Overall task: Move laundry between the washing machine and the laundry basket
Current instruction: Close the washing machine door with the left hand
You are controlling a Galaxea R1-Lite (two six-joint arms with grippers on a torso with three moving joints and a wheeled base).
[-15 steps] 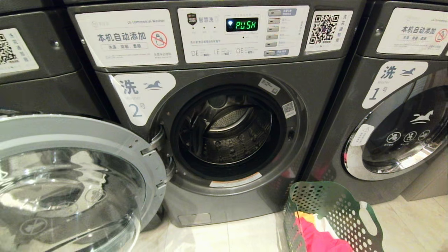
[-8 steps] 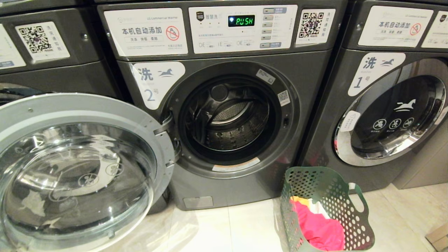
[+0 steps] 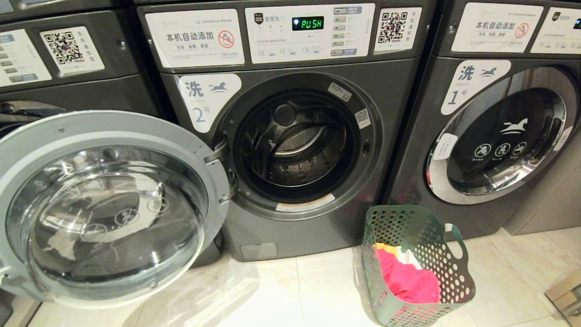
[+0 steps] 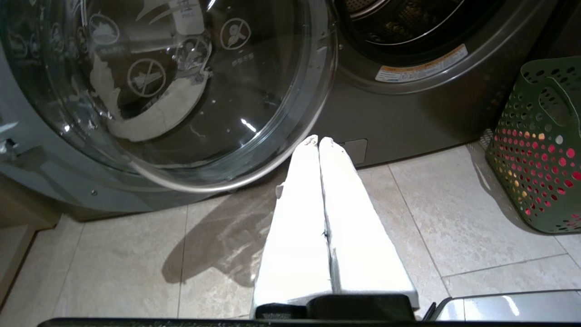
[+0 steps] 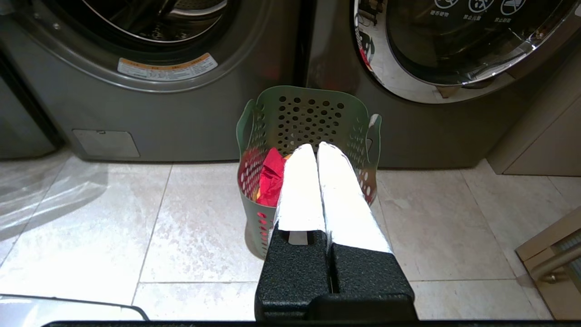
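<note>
Washer point(image 3: 290, 136), label 2: door point(image 3: 109, 209) swung fully open to the robot's left, glass facing out; drum point(image 3: 295, 145) exposed, dark, no cloth visible inside. Basket point(image 3: 420, 265): green, perforated, upright on the tile floor point(image 3: 290, 290) just right of the washer's front, below the gap between it and the second machine point(image 3: 499, 131), label 1, whose door is closed. Laundry point(image 3: 408, 281): heaped in the basket, red-pink piece uppermost, orange and white edges showing behind it. Left gripper point(image 4: 318, 141): fingers pressed together, empty, low above the floor, pointing at the washer's base beside the door's lower rim. Right gripper point(image 5: 313, 147): fingers pressed together, empty, pointing at the basket from the near side, clear of the cloth. Neither arm appears in the head view. Step in hand, by judgement: the approach and line-up; no garment has yet been taken, and the load lies wholly in the basket, so the transfer runs basket to drum. Next move calls for: the right gripper to spread, drop into the basket, pinch the red-pink piece, lift it clear of the rim, then carry it leftward into the drum opening without fouling the door.
</note>
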